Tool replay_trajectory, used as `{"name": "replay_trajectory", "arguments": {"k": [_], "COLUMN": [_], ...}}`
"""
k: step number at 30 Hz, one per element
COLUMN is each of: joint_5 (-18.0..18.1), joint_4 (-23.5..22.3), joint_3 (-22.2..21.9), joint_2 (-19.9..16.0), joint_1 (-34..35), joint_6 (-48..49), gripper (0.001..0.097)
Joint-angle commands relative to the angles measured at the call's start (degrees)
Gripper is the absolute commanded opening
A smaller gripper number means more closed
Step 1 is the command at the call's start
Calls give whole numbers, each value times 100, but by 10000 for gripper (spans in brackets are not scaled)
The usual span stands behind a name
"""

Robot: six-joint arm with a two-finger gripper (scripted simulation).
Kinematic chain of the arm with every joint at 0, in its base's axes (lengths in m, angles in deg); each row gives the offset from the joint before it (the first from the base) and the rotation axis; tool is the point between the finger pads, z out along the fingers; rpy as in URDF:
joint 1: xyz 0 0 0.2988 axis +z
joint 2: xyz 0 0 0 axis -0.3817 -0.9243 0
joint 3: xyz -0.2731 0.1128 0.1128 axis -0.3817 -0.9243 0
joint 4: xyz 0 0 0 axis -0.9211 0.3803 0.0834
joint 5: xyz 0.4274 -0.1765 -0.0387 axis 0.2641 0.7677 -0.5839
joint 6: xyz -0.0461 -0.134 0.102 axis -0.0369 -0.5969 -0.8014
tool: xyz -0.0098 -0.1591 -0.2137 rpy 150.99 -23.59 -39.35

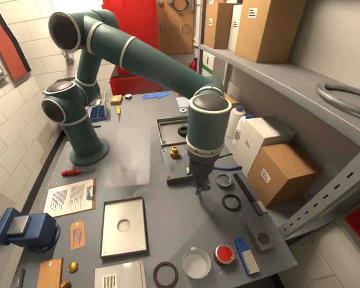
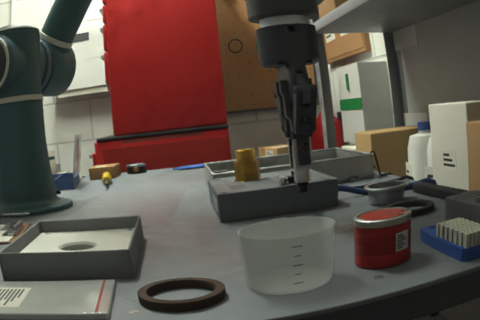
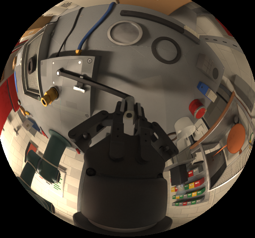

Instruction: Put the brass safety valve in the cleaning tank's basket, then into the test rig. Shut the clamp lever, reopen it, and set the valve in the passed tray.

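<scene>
The brass safety valve [image 1: 174,152] [image 2: 246,164] [image 3: 49,95] stands upright in the socket of the grey test rig [image 1: 177,166] [image 2: 271,194], near its far end. The rig's dark clamp lever [image 3: 92,82] runs from its pivot across the rig top to a pale knob at its free end. My gripper [image 1: 200,188] [image 2: 301,185] [image 3: 128,106] is at the rig's near right corner, its fingers closed around that knob. Behind the rig sits the cleaning tank [image 1: 171,130] with its mesh basket, a black ring lying in it. The passed tray [image 1: 123,226] [image 2: 73,246] lies to the front left.
A brown cardboard box [image 1: 281,173] and white containers stand right of the rig under the shelf. A metal dish [image 1: 223,179], black ring [image 1: 231,201], brush, translucent cup [image 2: 287,252] and red tin [image 2: 382,237] lie around the front right. The arm's base [image 1: 87,145] stands at the left.
</scene>
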Motion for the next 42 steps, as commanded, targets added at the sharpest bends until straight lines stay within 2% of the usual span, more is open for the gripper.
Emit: {"name": "replay_trajectory", "arguments": {"k": [1, 13, 27, 42], "joint_5": [1, 1, 1, 6], "joint_4": [1, 1, 1, 1], "joint_3": [5, 5, 5, 6], "joint_2": [5, 5, 5, 9], "joint_1": [0, 0, 0, 0], "joint_6": [0, 0, 0, 0], "gripper": [80, 90, 360, 360]}}
